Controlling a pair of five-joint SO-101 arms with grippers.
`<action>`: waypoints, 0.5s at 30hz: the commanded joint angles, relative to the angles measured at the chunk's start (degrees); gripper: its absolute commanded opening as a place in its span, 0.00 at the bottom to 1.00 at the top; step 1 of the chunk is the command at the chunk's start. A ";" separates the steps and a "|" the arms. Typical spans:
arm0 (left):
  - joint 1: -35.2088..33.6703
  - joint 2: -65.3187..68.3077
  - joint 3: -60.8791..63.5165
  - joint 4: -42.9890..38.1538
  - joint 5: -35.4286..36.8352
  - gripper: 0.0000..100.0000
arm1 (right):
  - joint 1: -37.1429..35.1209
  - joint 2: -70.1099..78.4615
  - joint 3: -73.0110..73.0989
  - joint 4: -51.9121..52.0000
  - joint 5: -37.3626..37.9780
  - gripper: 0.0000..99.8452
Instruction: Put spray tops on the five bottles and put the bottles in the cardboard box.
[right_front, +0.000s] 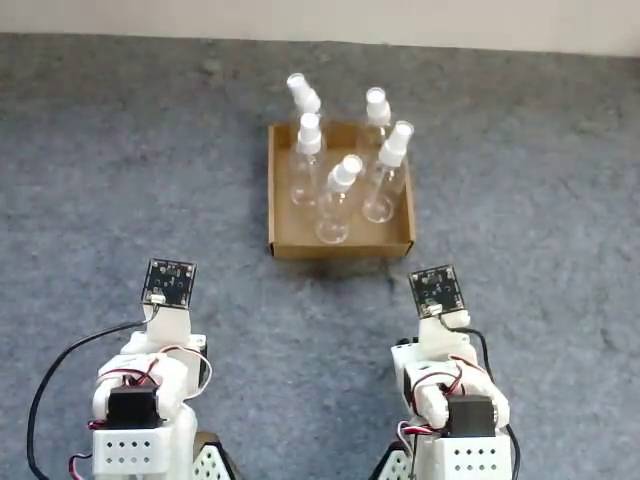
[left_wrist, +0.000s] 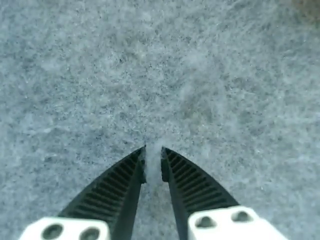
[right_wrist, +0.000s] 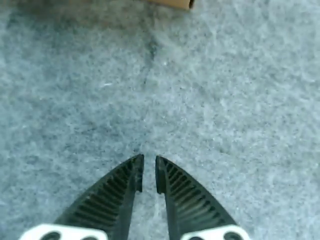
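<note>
I see the cardboard box (right_front: 282, 240) in the upper middle of the high view. All five bottles (right_front: 333, 205) are in it, and each has a white spray top (right_front: 346, 172) on. My left claw (left_wrist: 153, 164) is almost shut, with just a thin gap, and holds nothing. My right claw (right_wrist: 149, 174) is the same. Both hang over the grey mat (right_front: 100, 200).
</note>
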 joint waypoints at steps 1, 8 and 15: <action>4.62 -0.22 1.10 0.44 -0.26 0.01 | 0.57 -0.66 7.52 0.31 0.44 0.00; 10.59 -0.22 1.10 0.44 -0.26 0.01 | 0.57 -0.66 7.52 0.31 0.44 0.00; 10.86 -0.04 1.10 0.35 -0.26 0.01 | 0.57 -0.66 7.52 0.31 0.44 0.00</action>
